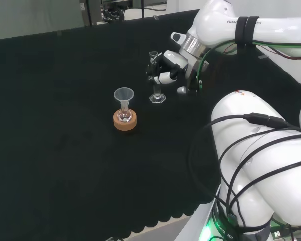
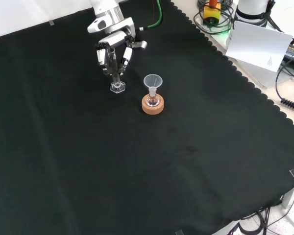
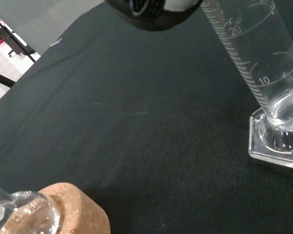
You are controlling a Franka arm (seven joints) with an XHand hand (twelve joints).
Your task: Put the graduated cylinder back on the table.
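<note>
The clear graduated cylinder stands upright, its hexagonal foot resting on the black cloth. The hand has its fingers curled round the cylinder's upper part. In the wrist view the cylinder's marked tube and foot are close and look empty, with a black part of the hand beside the tube.
A small round flask with a clear funnel in its neck sits on a cork ring, a short way from the cylinder. White arm links stand at the head view's right. Bare black cloth surrounds the two pieces.
</note>
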